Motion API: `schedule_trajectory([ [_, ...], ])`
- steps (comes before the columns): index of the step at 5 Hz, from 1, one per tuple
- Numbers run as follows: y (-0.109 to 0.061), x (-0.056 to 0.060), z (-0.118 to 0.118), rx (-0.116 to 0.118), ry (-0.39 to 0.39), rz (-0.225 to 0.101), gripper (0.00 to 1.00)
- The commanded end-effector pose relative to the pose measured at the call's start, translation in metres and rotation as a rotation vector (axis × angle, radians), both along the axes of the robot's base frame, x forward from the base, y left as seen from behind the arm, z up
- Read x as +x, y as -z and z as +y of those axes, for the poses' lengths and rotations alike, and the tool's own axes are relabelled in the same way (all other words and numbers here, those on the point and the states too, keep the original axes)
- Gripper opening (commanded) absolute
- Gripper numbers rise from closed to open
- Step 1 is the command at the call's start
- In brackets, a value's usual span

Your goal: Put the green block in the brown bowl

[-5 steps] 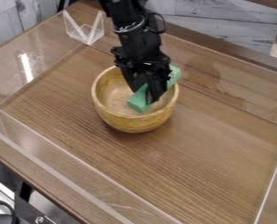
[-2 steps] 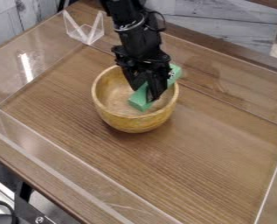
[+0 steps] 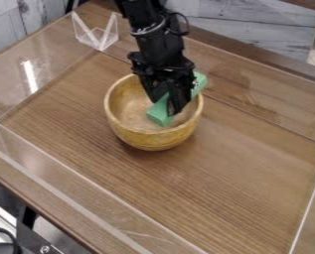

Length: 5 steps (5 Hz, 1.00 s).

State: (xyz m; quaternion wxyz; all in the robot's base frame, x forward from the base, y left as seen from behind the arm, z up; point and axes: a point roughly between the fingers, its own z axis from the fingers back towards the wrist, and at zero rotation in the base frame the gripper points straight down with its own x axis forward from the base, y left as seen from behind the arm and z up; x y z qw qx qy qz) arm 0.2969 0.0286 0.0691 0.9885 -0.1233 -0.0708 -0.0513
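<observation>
Wooden tabletop under everything. Brown bowl sits on it, right below the fingers. Gripper hangs over the bowl, jaws closed on the green block, holding it. Green block: tilted, lower end in bowl, btwn fingers, upper bit showing beyond them. Clear plastic thing on table, well apart from fingers.

Single camera view: the camera stands above the wooden table and faces obliquely down across it, with the tabletop filling most of the frame and pale boards visible at the upper left and upper right. Its distance is moderate: the whole brown bowl fits in the frame, left of centre, while the robot arm is cut off by the top edge. Table edges run slanted through the frame, at lower left and upper right.
</observation>
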Motion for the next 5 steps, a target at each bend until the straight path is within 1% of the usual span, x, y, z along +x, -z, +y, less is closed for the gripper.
schedule_trajectory([
  [1, -0.0151, 0.0116, 0.0023, 0.007, -0.005, -0.055, 0.00],
  [5, -0.0137, 0.0148, -0.0005, -0.005, -0.002, -0.043, 0.00],
])
